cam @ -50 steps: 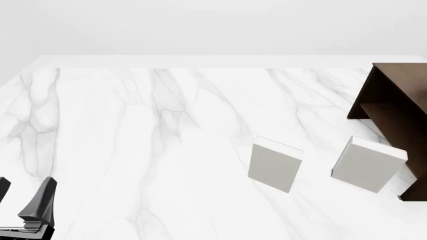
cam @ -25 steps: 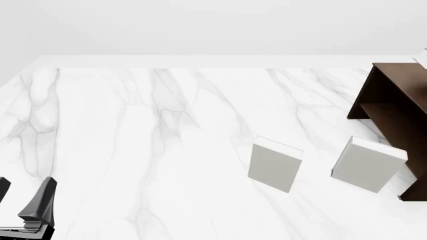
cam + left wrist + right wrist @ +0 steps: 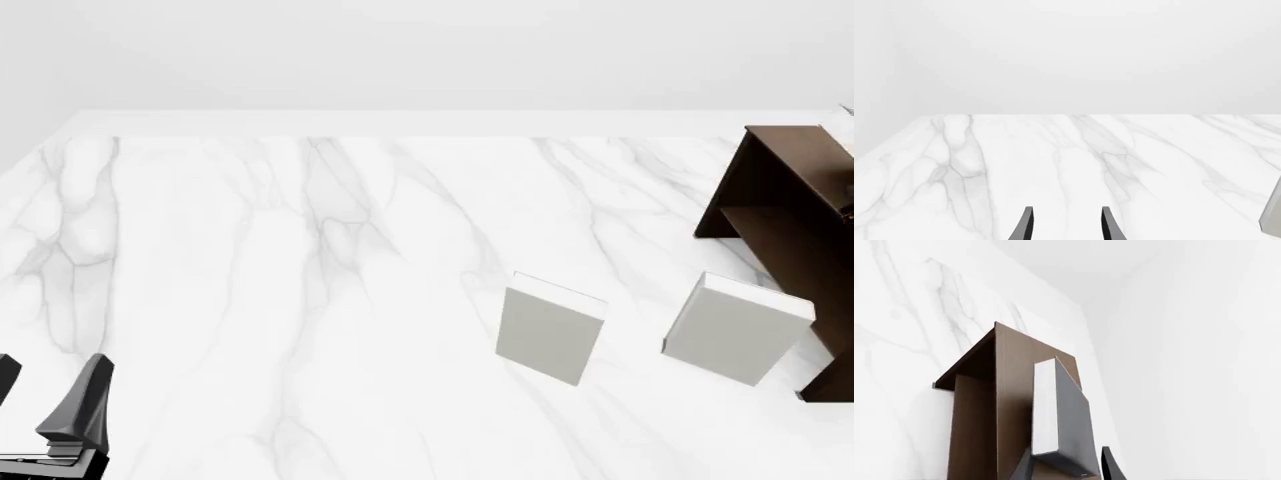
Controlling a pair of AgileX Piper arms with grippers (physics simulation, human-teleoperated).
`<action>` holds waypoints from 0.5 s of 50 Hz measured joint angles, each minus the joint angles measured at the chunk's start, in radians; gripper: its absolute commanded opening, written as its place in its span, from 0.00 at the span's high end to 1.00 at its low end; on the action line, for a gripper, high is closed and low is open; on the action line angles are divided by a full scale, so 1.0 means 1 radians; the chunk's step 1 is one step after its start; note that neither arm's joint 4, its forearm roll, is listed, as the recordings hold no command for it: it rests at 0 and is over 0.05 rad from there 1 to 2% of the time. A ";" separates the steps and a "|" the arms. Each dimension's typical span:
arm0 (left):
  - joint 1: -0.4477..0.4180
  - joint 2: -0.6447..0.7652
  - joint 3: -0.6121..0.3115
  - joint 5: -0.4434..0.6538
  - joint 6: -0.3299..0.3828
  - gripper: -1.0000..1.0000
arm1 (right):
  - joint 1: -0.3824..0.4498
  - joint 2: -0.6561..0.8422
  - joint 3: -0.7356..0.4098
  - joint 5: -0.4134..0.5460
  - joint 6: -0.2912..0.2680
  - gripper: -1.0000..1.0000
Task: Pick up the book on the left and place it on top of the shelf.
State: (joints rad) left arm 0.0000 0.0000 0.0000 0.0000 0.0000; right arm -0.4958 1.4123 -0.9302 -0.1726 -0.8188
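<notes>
The dark charcoal book (image 3: 1069,420) with a white page edge is gripped between my right gripper's (image 3: 1066,469) fingers, tilted, over the flat top of the dark brown shelf (image 3: 1011,390). In the front view the shelf (image 3: 781,200) stands at the right edge, and only a white sliver of the book (image 3: 845,112) shows above it. Only a small part of the right gripper itself is in that view. My left gripper (image 3: 47,390) is open and empty at the near left corner. Its fingers (image 3: 1025,226) stand apart over bare table.
Two light grey-white books stand upright on the marble table: one in the middle right (image 3: 550,327), one next to the shelf's near leg (image 3: 734,328). An edge of a grey book (image 3: 1273,216) shows in the left wrist view.
A white sliver of the held book has come into the front view at the right edge, above the shelf top, and grown. The left arm has not moved.
</notes>
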 measured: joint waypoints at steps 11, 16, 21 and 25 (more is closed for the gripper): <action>0.000 0.000 0.000 0.000 0.000 0.00 | 0.021 -0.048 0.065 -0.018 0.039 0.00; 0.000 0.000 0.000 0.000 0.000 0.00 | 0.028 -0.061 0.077 -0.022 0.047 0.00; 0.000 0.000 0.000 0.000 0.000 0.00 | 0.036 -0.071 0.084 -0.024 0.053 0.00; 0.000 0.000 0.000 0.000 0.000 0.00 | 0.043 -0.080 0.087 -0.023 0.058 0.00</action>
State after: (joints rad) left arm 0.0000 0.0000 0.0000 0.0000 0.0000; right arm -0.4532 1.3327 -0.8435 -0.1957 -0.7609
